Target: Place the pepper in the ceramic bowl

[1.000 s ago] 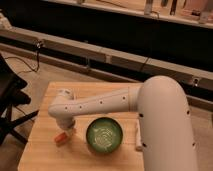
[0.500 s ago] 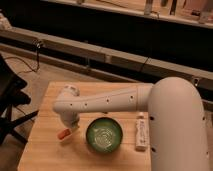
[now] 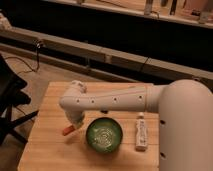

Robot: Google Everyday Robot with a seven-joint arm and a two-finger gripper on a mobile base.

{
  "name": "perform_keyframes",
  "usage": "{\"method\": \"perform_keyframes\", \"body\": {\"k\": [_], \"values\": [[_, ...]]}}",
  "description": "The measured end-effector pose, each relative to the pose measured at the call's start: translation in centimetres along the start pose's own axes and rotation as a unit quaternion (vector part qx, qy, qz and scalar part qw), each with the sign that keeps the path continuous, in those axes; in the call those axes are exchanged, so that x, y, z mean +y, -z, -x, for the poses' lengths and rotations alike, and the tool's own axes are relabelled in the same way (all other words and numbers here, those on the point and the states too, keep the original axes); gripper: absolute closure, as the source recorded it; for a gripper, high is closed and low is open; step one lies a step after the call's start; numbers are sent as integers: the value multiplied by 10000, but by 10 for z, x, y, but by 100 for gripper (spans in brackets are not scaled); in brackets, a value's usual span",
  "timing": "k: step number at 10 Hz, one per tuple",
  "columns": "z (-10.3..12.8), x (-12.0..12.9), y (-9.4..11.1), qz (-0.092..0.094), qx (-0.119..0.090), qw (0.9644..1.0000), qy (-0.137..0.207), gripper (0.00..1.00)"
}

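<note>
The pincer [image 3: 75,123] hangs just left of the ceramic bowl [image 3: 104,135], closed on the upper end of the pepper [image 3: 68,130]. The pepper slants down-left, outside the bowl's rim, over the worktop [image 3: 45,150]. A white object [image 3: 141,131] lies right of the bowl

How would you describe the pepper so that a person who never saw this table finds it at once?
Start at the wooden table and find the green ceramic bowl near its middle. Just left of the bowl, under the end of the white arm where the pincer reaches down, is the pepper. It is the only small orange-red, tapered thing there; the white oblong object lies right of the bowl.
</note>
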Motion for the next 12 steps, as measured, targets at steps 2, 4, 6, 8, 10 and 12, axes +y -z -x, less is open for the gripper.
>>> {"method": "perform_keyframes", "body": {"k": [2, 4, 6, 8, 10, 12], "values": [[-6, 2, 4, -27, 3, 10000, -38, 86], [-15, 6, 10, -75, -8, 9999, -106, 86], [-27, 15, 17, -111, -13, 9997, -222, 86], [-34, 21, 21, -152, -17, 9994, -306, 86], [-39, 25, 24, -201, -12, 9991, -366, 86], [-49, 35, 27, -256, -36, 9985, -477, 86]]}}
